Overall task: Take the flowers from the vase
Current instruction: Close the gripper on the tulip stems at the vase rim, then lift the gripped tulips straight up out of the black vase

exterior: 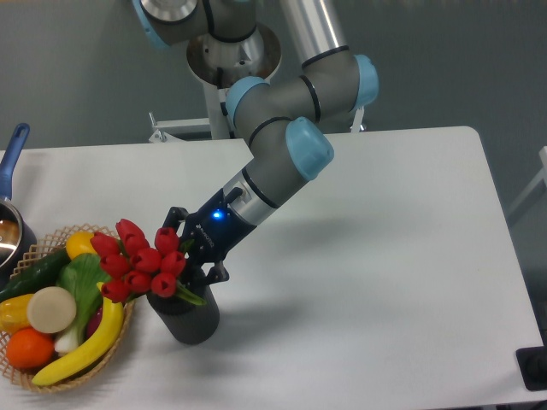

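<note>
Reaching down at a slant, my tool (192, 256) is beside the flowers (141, 260), whose red buds lean left over the vase (190, 318) on the white bench (376, 282), beside the wicker basket (38, 376).

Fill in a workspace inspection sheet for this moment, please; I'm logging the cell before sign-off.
Surface: white table, bare on the right.
Job's things: flowers leaning left out of the dark vase, stems hidden; vase upright.
Clutter: wicker basket of fruit and vegetables touching the left edge; blue-handled pot partly out of frame.
Grippers: gripper beside the blooms above the vase mouth; jaws partly hidden, grip cannot be told.
Cables: nothing seen.
Surroundings: grey wall, arm base behind table.
</note>
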Robot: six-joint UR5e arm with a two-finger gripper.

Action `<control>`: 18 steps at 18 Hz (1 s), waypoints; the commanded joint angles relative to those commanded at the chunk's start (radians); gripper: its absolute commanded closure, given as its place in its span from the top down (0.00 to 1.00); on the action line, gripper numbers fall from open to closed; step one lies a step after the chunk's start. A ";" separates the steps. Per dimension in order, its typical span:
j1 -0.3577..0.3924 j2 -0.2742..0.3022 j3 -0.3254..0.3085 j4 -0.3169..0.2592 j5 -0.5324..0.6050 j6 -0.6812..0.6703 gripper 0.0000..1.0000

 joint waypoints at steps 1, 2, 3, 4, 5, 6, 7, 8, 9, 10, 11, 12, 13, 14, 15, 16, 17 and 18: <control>0.002 0.002 0.000 0.000 -0.003 0.000 0.36; 0.008 0.003 0.000 -0.002 -0.003 0.000 0.36; 0.009 0.003 0.000 -0.002 -0.003 0.000 0.36; 0.014 0.003 0.000 -0.002 -0.003 -0.005 0.36; 0.017 0.005 0.003 -0.002 -0.005 -0.006 0.36; 0.017 0.005 0.008 -0.002 -0.009 -0.008 0.37; 0.021 0.006 0.009 -0.002 -0.015 -0.015 0.37; 0.028 0.009 0.009 -0.002 -0.021 -0.024 0.37; 0.031 0.021 0.009 -0.002 -0.028 -0.029 0.37; 0.037 0.031 0.009 -0.002 -0.035 -0.041 0.37; 0.044 0.037 0.009 -0.002 -0.044 -0.057 0.37; 0.049 0.040 0.011 -0.002 -0.058 -0.070 0.36; 0.052 0.049 0.014 -0.002 -0.072 -0.084 0.37; 0.052 0.058 0.018 -0.002 -0.083 -0.104 0.37; 0.052 0.070 0.021 -0.002 -0.087 -0.126 0.37; 0.054 0.081 0.028 -0.002 -0.089 -0.146 0.37; 0.054 0.090 0.034 -0.002 -0.089 -0.161 0.37; 0.054 0.100 0.038 -0.002 -0.089 -0.178 0.37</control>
